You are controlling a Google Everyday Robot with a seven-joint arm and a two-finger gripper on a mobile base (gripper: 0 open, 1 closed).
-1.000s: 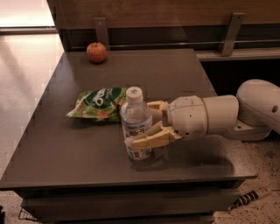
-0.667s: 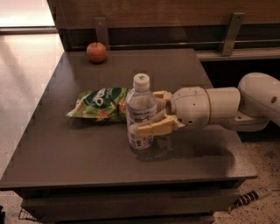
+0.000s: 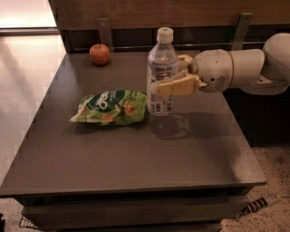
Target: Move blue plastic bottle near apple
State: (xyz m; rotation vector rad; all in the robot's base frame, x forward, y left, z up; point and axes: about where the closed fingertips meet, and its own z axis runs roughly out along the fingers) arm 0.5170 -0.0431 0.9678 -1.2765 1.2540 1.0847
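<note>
One blue plastic bottle [image 3: 159,59] upright, clamped mid-body by the pincer [image 3: 168,74] — apple [image 3: 99,54] well apart, far left.

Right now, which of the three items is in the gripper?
The blue plastic bottle: the gripper is shut around its middle, holding it upright. The apple and the green snack bag lie apart from it, untouched.

Single camera view, high, angled down from the near edge of the dark table [image 3: 136,172], facing the back wall [image 3: 190,13], fairly close, its whole top filling the frame, arm [image 3: 253,68] entering from the right, gripper [image 3: 171,73] upper centre-right, clasping the blue plastic bottle [image 3: 161,59].
</note>
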